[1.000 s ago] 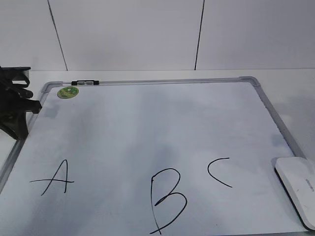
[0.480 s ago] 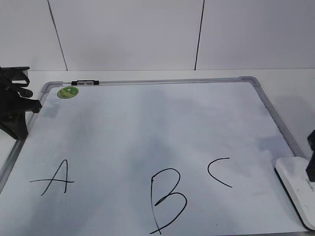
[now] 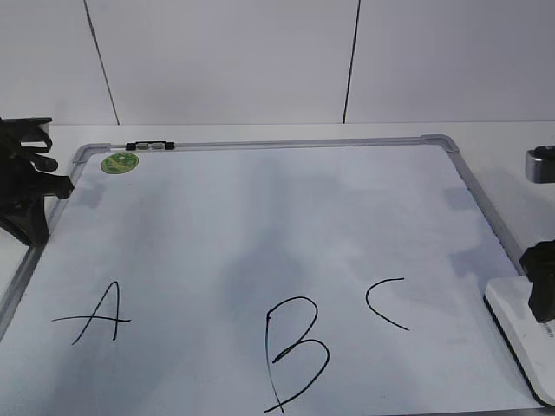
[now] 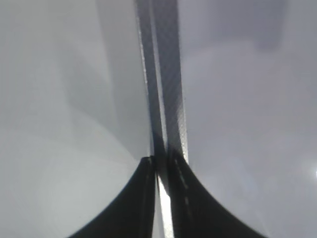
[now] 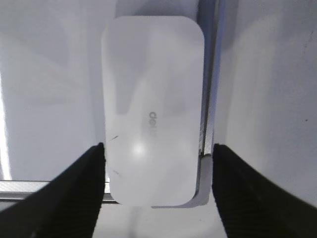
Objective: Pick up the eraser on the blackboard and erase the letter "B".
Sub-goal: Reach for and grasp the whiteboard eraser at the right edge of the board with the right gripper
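Note:
The blackboard (image 3: 286, 217) is a white board in a grey frame, lying flat. It carries a tall black letter "B" (image 3: 295, 351) near its front edge. The white eraser (image 3: 520, 334) lies at the board's front right corner, beside the frame. My right gripper (image 3: 545, 299) hangs over the eraser at the picture's right edge. In the right wrist view that gripper (image 5: 157, 153) is open, with one black finger on each side of the eraser (image 5: 151, 109). My left gripper (image 3: 26, 195) sits at the board's left edge. In the left wrist view it (image 4: 158, 161) is shut above the frame strip (image 4: 166, 99).
An "A" (image 3: 95, 316) is drawn left of the B and a "C" (image 3: 386, 303) to its right. A round green sticker (image 3: 120, 162) and a small black-and-white clip (image 3: 149, 146) sit at the board's far left corner. A white wall stands behind.
My right gripper has come in from the right edge and now stands over the eraser, with its jaws wider. The left gripper, eraser and letters have not moved.

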Robot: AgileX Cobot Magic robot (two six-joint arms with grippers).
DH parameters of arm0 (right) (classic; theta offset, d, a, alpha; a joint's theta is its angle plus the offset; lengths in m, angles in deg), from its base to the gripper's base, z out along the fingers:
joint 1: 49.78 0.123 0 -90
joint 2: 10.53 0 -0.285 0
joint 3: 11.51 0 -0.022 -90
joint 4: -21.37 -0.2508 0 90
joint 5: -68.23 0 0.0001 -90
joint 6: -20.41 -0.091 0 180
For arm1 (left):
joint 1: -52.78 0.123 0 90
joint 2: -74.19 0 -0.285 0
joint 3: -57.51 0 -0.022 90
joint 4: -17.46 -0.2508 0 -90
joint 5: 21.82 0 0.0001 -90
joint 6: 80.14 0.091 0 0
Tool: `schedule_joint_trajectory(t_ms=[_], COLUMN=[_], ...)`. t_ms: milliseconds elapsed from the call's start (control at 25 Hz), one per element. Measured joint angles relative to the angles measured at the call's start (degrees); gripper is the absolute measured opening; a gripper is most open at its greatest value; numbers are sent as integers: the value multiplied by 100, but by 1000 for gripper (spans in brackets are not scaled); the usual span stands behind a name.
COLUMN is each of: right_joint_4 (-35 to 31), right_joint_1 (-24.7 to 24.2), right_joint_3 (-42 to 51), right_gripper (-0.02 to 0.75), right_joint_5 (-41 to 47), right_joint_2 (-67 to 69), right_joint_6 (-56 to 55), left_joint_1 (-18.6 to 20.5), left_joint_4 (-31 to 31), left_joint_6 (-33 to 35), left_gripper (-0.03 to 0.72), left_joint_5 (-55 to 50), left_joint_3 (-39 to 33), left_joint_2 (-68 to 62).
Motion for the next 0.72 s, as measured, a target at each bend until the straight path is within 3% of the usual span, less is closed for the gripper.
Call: schedule_joint_trajectory(t_ms=[120, 360, 720], right_joint_4=[25, 25, 15], right_joint_1=[0, 0, 0], right_joint_3=[0, 0, 0], right_gripper=[552, 647, 654], right_joint_5=[-126, -252, -463], right_joint_2=[0, 258, 856], right_joint_6=[-258, -522, -526], left_joint_1=[0, 0, 0], left_joint_4=[0, 0, 0], left_joint_6=[0, 0, 0], left_gripper=[52, 52, 52], left_joint_5=[0, 0, -40], left_joint_3=[0, 0, 8], left_joint_2=[0, 0, 0])
